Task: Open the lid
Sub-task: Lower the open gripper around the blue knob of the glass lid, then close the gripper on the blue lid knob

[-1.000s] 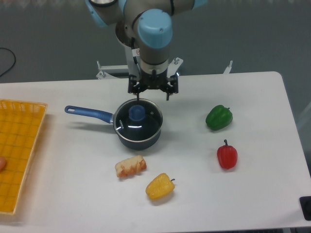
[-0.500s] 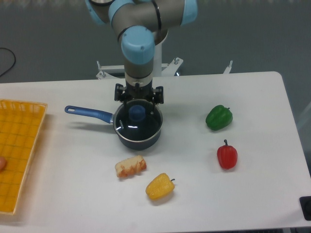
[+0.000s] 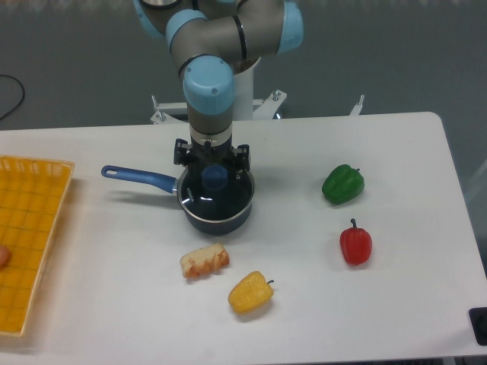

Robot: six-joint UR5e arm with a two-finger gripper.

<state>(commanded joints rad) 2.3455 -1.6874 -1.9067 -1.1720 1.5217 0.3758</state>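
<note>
A white worktop [image 3: 304,304] fills most of the frame. Just left of centre stands a dark saucepan [image 3: 221,219] with a blue handle [image 3: 139,177] that points toward the left edge of the frame. The lid [image 3: 226,195], clear glass with a metal rim, sits closed on the saucepan, its blue knob [image 3: 214,176] at the centre.

The arm comes down from the top centre of the frame, grey with light blue caps, and its pincer [image 3: 212,169] hangs directly over the knob. The dark fingers [image 3: 180,154] stand spread, one on each side of the knob, so the pincer is open and grips nothing. Whether the fingertips touch the glass cannot be told from this view.

Below the saucepan, toward the lower centre, lies a piece of bread [image 3: 205,261], and just below and right of it a yellow pepper [image 3: 249,293]. In the right half of the frame a green pepper [image 3: 342,184] lies above a red pepper [image 3: 355,244], the two apart from each other and well apart from the saucepan. A yellow basket [image 3: 27,228] lies at the left edge.

A small label shows on the arm's wrist above the pincer, but it is too small to read. No other writing can be made out.
</note>
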